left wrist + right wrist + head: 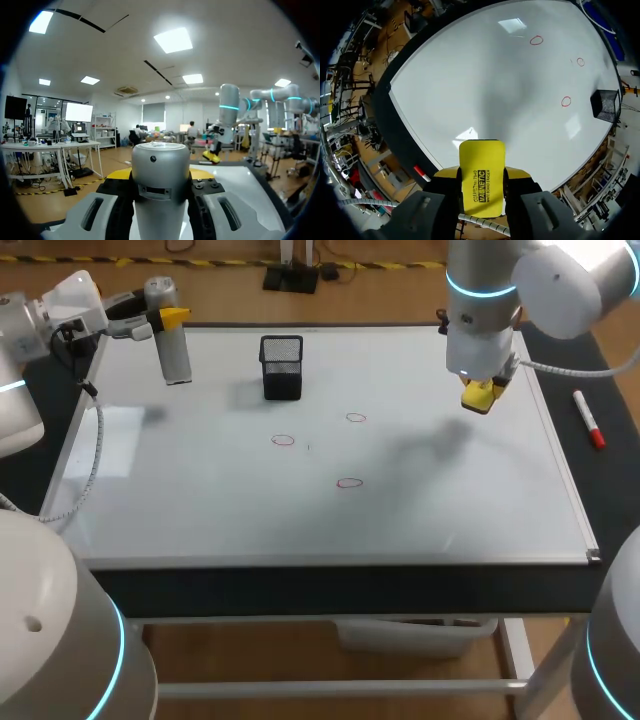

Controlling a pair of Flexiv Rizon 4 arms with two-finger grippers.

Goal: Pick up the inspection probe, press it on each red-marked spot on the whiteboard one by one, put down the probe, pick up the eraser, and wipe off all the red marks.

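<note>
Since none of the red marks has been wiped, the eraser pass looks not yet begun. Closest to the near edge of the whiteboard (200,502), one red mark (349,482) can be seen, with a second mark (283,440) and a third mark (356,418) set a bit further back.

Further back again and off to the right, the eraser (481,160) is clamped in the right claw (479,396). It's held over the board and, going by the shadow, probably isn't touching it. All three marks lie left of that claw and slightly nearer, and the third one is the closest to it. In the right wrist view the eraser's long axis runs straight out along the fingers.

Over the far left corner, the inspection probe (175,355) is gripped roughly upright in the left claw (170,318), well apart from the marks. A black mesh cup (282,367) stands between the two claws. The right arm is reckoned the nearer one for the wipe.
</note>
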